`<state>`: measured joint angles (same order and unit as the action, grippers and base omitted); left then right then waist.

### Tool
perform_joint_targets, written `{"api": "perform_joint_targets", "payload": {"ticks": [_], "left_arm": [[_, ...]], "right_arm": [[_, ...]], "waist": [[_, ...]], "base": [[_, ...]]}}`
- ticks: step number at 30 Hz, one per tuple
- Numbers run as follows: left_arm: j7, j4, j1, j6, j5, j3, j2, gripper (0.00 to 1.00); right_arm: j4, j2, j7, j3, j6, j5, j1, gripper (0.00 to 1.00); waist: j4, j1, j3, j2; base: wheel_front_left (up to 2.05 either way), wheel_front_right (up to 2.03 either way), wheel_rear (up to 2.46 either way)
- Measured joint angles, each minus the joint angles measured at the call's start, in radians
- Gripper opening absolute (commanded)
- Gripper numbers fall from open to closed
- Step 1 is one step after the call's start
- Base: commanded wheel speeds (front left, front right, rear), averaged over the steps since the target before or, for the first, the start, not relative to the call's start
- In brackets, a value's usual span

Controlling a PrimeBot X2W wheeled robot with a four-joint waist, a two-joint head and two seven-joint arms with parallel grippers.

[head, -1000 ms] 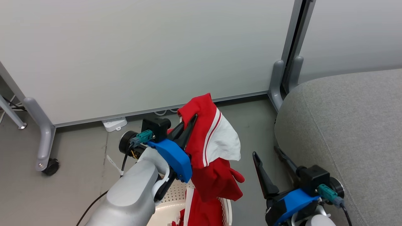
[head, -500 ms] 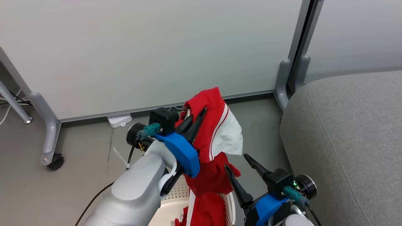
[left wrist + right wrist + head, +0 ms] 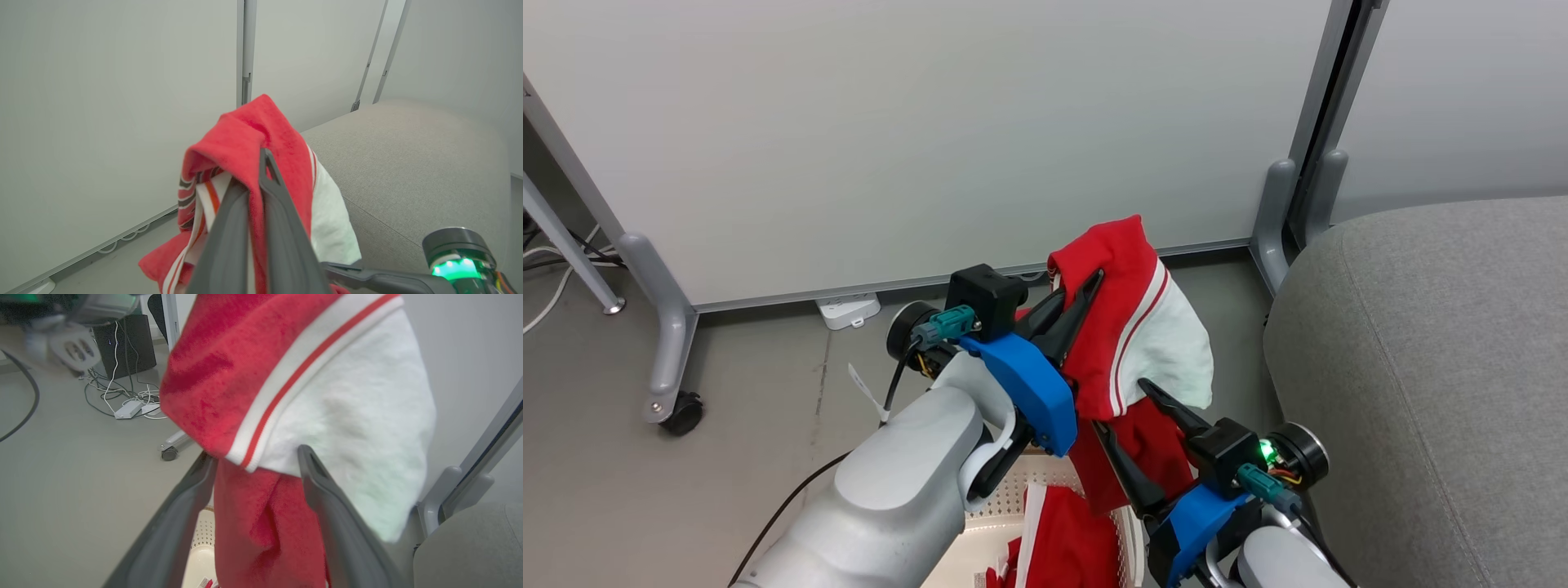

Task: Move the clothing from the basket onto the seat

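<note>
My left gripper [image 3: 1092, 280] is shut on a red garment with white stripes and a white panel, part of the clothing [image 3: 1131, 327], and holds it up in the air above the basket [image 3: 1001, 510]. The left wrist view shows its fingers [image 3: 265, 183] pinched on the red fold [image 3: 245, 130]. My right gripper [image 3: 1119, 404] stands open just below, its fingers on either side of the hanging red part [image 3: 253, 506]. More red clothing [image 3: 1070, 539] lies in the basket [image 3: 200, 543]. The light-grey seat [image 3: 1437, 367] is to the right.
A white partition wall [image 3: 931, 122] stands behind, on grey feet with a caster [image 3: 682, 412]. A white power strip [image 3: 849, 310] lies at its base. In the right wrist view, cables and a dark box [image 3: 122, 347] sit on the floor.
My right gripper has swung left from beside the seat to the hanging cloth, staying open. The left gripper has carried the garment a little to the right. The camera has shifted too.
</note>
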<state>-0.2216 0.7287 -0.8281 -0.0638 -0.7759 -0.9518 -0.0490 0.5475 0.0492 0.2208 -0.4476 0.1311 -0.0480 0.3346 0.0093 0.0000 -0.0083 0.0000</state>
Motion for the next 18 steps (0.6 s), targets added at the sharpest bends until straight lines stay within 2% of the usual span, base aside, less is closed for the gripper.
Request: {"api": "perform_joint_targets", "payload": {"ticks": [11, 12, 13, 14, 18], "left_arm": [[-0.006, -0.011, -0.012, 0.013, -0.051, -0.064, 0.0, 0.0], [-0.008, -0.01, -0.013, 0.013, -0.054, -0.068, 0.0, 0.0], [-0.009, -0.009, -0.014, 0.014, -0.059, -0.073, 0.0, 0.0], [-0.009, -0.007, -0.015, 0.015, -0.061, -0.077, 0.0, 0.0], [-0.014, 0.002, -0.016, 0.016, -0.078, -0.09, 0.0, 0.0]], "right_arm": [[0.039, 0.0, 0.038, 0.011, 0.0, -0.046, 0.07, 1.0], [0.044, 0.0, 0.038, 0.01, 0.0, -0.057, 0.073, 0.5], [0.052, 0.0, 0.039, 0.007, 0.0, -0.071, 0.076, 0.05], [0.06, 0.0, 0.039, 0.004, 0.0, -0.08, 0.081, 0.0], [0.083, 0.0, 0.039, -0.003, 0.0, -0.097, 0.097, 0.0]], "waist": [[0.004, 0.0, -0.001, 0.0], [0.004, 0.0, -0.002, 0.0], [0.004, 0.0, -0.003, 0.0], [0.004, 0.0, -0.003, 0.0], [0.001, 0.0, -0.007, 0.0]], "base": [[0.0, 0.0, 0.0], [0.0, 0.0, 0.0], [0.0, 0.0, 0.0], [0.0, 0.0, 0.0], [0.0, 0.0, 0.0]]}}
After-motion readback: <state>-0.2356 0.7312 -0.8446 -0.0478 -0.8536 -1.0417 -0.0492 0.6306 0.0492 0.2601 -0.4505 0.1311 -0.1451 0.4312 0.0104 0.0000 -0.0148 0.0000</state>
